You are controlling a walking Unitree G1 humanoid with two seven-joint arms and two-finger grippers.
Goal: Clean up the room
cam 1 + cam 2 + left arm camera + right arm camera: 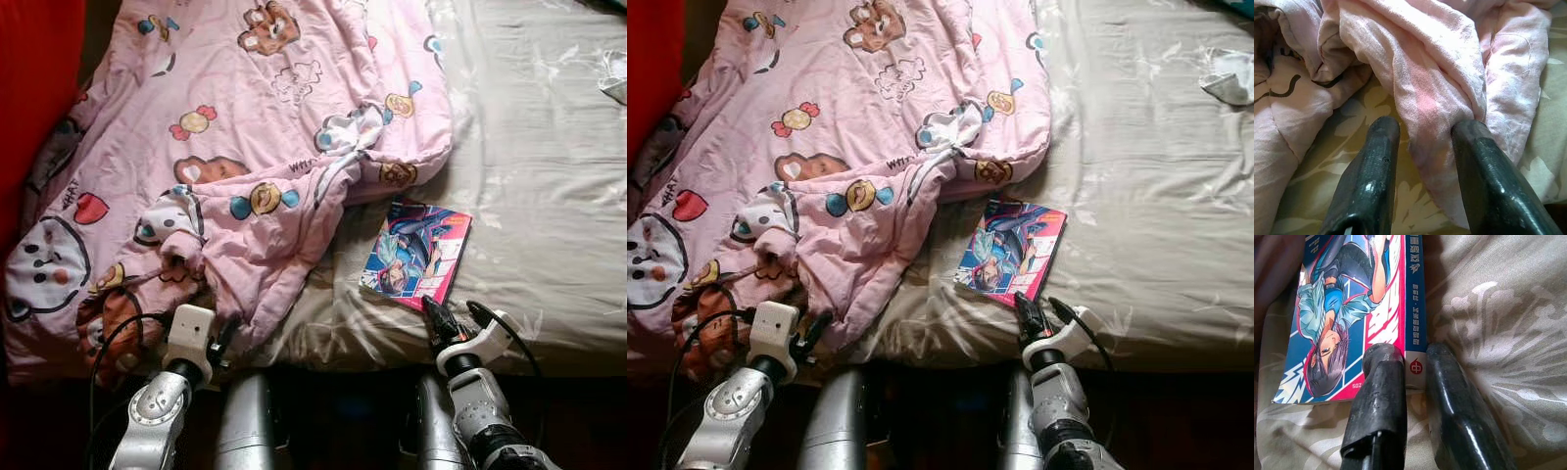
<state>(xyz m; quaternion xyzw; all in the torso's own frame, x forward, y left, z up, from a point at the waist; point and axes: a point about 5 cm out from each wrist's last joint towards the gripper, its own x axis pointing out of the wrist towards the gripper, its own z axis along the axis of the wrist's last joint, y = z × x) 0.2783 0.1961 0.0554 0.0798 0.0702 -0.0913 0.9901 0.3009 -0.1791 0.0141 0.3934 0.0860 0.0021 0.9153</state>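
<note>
Beige floral sheets cover the bed (549, 196) I am looking down on, and I use the comic book (416, 253) lying flat on that sheet as my landmark. It sits close to the bed's near edge, cover up, showing a drawn figure in blue and pink.

Away from the book, toward my left side and up the bed, a pink quilt (245, 127) printed with sweets, bears and cartoon faces lies spread out, bunched only at its near end. Its nearest corner ends just beside the book without covering it. A red surface (39, 88) rises past the quilt's far side from the book. Well apart from the book, near the bed's far right corner, a small pale crumpled piece (615, 78) lies on the sheet; I cannot tell what it is.

My right claw (438, 315) is at the book's near corner. In the right wrist view its fingers (1382, 401) stand slightly apart with the book's spine corner between their tips; I cannot tell whether they press on it.

My left claw (223, 345) is at the bed's edge, across the quilt's hanging hem from the book. Through the left wrist view its fingers (1371, 176) are spread, and a fold of pink quilt runs down between them, touching one finger, not pinched.
</note>
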